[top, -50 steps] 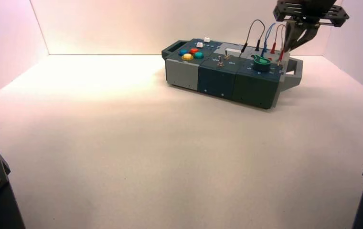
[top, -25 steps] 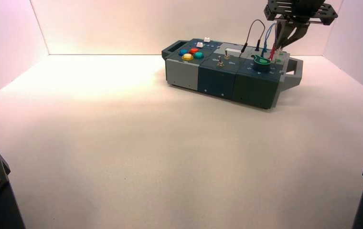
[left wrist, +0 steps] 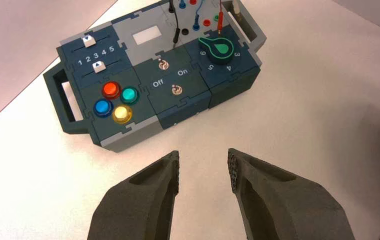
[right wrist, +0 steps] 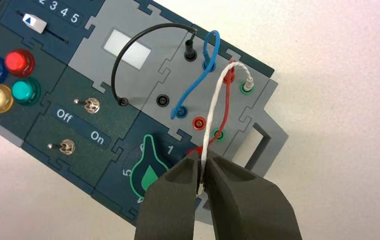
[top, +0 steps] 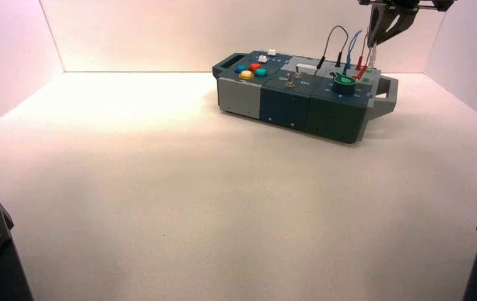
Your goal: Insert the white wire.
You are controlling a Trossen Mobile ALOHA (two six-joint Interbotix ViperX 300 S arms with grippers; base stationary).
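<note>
The white wire (right wrist: 210, 115) looks light and soft, so its arch will bend rather than push. One plug sits in a green socket (right wrist: 246, 89), toward the box's two o'clock in the high view; the right gripper (right wrist: 201, 159), above that end, pinches the other. Better to hold the stiffer plug, near its tip. Left gripper (left wrist: 203, 153) waits spread, on the eight-o'clock side.
</note>
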